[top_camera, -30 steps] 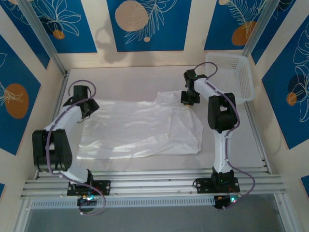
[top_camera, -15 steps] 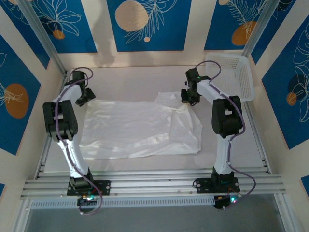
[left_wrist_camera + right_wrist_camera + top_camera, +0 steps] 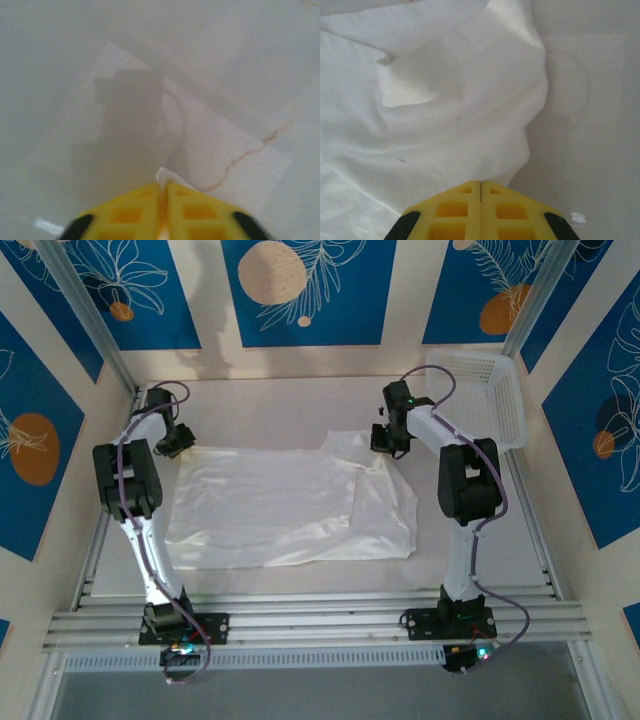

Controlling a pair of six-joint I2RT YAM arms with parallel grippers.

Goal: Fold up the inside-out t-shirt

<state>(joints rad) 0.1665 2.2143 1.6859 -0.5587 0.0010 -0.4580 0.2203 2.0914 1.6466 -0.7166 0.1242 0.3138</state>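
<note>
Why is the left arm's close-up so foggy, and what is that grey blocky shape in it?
Left wrist view: soft and hazy all over; the grey shape is a shadow, probably the arm's own; the yellow pincer is blurred from closeness. Right wrist view: sharper, the shirt shows its seam and folds. Top view: even light, faint shadows on the back wall.
</note>
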